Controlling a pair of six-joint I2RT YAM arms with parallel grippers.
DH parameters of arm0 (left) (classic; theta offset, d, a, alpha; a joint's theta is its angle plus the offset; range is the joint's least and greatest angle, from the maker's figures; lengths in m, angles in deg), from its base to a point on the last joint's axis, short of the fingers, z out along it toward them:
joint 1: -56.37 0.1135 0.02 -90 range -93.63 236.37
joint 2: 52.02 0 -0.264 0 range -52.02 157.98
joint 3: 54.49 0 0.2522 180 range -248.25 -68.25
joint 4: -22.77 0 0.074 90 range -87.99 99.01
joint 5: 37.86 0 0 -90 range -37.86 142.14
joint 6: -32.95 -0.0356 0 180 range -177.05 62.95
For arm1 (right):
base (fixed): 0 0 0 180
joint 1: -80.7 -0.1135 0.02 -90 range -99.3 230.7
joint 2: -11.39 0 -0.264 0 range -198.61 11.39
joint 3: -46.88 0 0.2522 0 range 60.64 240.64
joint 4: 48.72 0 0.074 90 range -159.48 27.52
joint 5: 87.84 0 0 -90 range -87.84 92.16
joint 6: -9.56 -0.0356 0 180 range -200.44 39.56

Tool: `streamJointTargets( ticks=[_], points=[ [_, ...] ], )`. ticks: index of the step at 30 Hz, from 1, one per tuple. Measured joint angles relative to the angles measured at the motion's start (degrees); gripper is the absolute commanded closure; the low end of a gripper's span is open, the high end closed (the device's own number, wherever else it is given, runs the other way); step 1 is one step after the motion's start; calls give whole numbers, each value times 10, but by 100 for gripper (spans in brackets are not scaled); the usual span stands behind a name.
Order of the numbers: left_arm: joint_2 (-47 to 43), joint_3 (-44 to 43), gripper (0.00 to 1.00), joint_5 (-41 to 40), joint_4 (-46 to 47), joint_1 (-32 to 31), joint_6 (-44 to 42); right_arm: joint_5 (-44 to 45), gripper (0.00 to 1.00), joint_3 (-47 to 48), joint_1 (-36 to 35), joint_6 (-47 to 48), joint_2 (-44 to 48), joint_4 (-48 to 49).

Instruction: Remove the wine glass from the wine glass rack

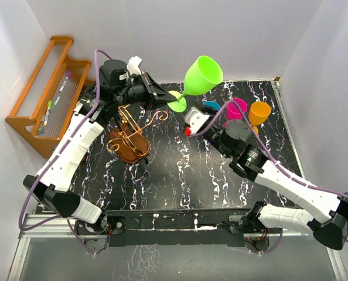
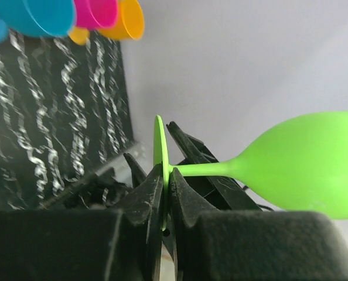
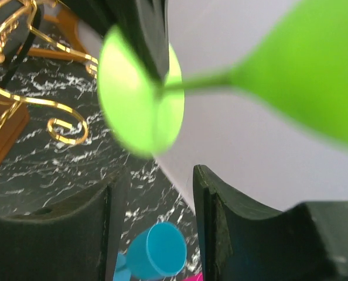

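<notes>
A lime green wine glass (image 1: 203, 75) hangs in the air on its side, well off the wine glass rack (image 1: 130, 139), a gold wire stand on a brown oval base. My left gripper (image 1: 166, 98) is shut on the edge of the glass's round foot (image 2: 159, 146), and the stem and bowl (image 2: 306, 164) stick out to the right. My right gripper (image 1: 184, 114) stands open just below the foot (image 3: 140, 96), touching nothing; its fingers (image 3: 208, 193) are about half open. The rack's scroll ends (image 3: 68, 126) show at the left of the right wrist view.
Blue (image 1: 212, 106), pink (image 1: 236, 108) and orange (image 1: 259, 112) cups stand at the back right of the black marbled table. An orange-brown stepped shelf (image 1: 30, 120) with pens is at the far left. White walls close the back and sides.
</notes>
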Motion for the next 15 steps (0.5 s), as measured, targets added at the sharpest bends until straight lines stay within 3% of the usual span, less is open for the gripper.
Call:
streamJointTargets(
  ticks=[5, 7, 9, 10, 13, 15],
  points=[
    [-58, -9, 100, -147, -49, 0, -69, 46, 52, -51, 0, -83, 62, -62],
    [-105, 2, 100, -209, -53, 0, -91, 77, 65, -64, 0, -126, 83, -90],
    [-161, 13, 100, -267, -58, 0, -116, 115, 89, -66, 1, -171, 94, -119],
    [-180, 15, 100, -285, -60, 0, -125, 131, 92, -66, 1, -188, 94, -129],
    [-228, 19, 100, -337, -67, 0, -157, 154, 92, -29, 30, -280, 62, -211],
    [-245, 19, 100, -361, -75, 0, -177, 100, 92, 45, 107, -349, -2, -289]
  ],
)
